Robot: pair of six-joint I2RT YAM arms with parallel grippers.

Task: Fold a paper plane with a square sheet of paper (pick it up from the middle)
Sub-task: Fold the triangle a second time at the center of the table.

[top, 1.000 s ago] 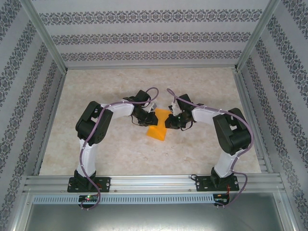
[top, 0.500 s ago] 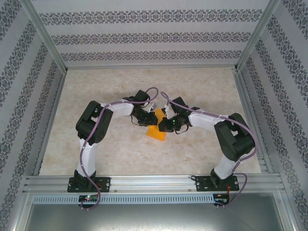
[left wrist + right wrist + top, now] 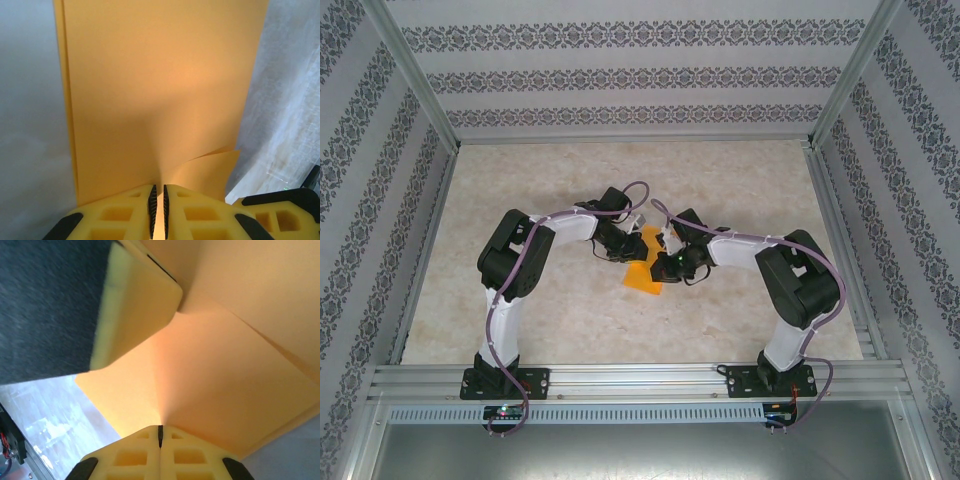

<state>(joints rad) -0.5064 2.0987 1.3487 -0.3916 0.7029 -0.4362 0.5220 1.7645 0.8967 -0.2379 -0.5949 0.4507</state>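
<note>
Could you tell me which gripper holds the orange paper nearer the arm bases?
The right gripper: seen from above, it grips the paper nearer the bases; the left gripper holds farther back.

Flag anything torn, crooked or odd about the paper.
No tear shows. Beside the left claw, a loose corner flap of the paper juts out sideways, out of line with the flat layers, so the fold looks askew there.

Left arm (image 3: 501,325), right arm (image 3: 782,345): white links, black joints, purple cables; yellow jaws, black ribbed pads (image 3: 153,210).
</note>
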